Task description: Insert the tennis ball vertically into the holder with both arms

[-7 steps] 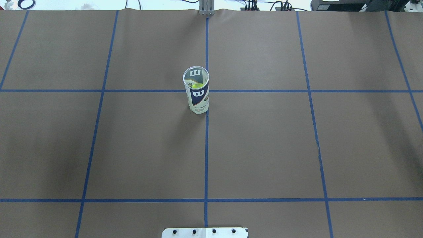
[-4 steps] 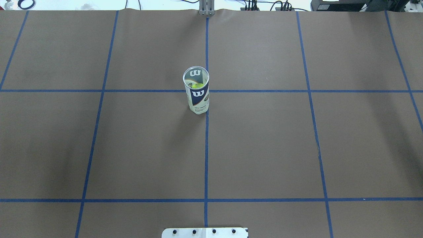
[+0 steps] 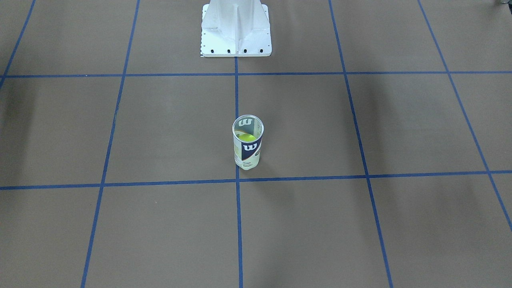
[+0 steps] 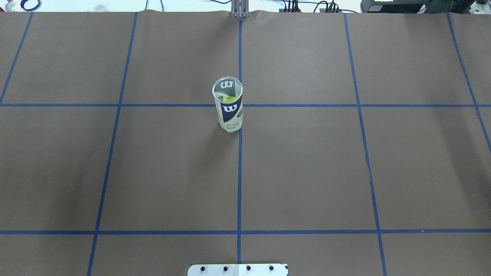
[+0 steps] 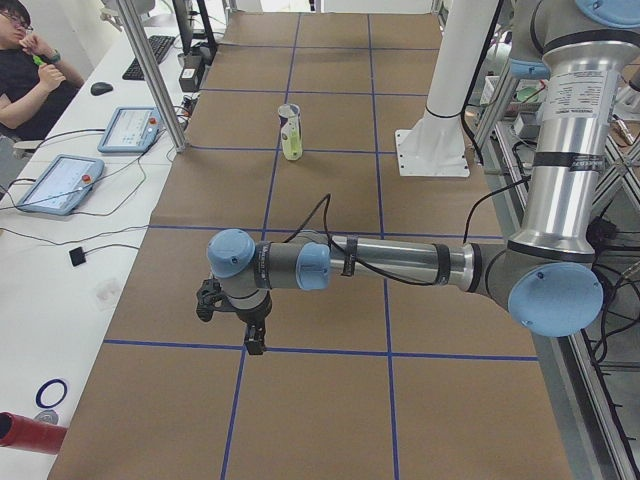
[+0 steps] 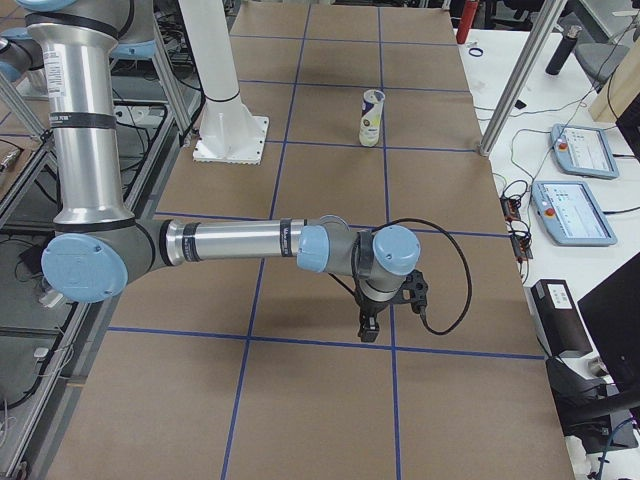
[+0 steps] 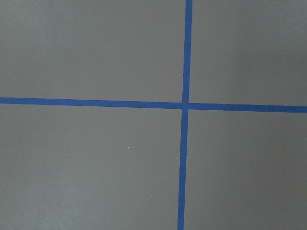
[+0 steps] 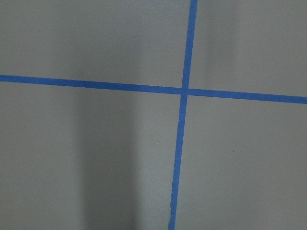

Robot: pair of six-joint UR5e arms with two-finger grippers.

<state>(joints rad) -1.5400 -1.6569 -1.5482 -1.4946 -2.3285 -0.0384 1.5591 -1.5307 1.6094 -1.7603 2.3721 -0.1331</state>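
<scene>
Upright on surface (image 4: 307,172): holder (image 4: 229,114), tennis ball (image 4: 230,99) inside. Well apart: left end effector (image 5: 255,343), right end effector (image 6: 367,330); opening impossible to tell.

Your desk (image 4: 307,172) is brown, gridded with blue tape. The holder (image 4: 230,114) you see is clear, its label white and navy with a white "W"; the tennis ball (image 4: 229,100) shows neon yellow-green. Both the left arm (image 5: 400,265) and right arm (image 6: 240,242) are silver-grey with light-blue caps.
</scene>
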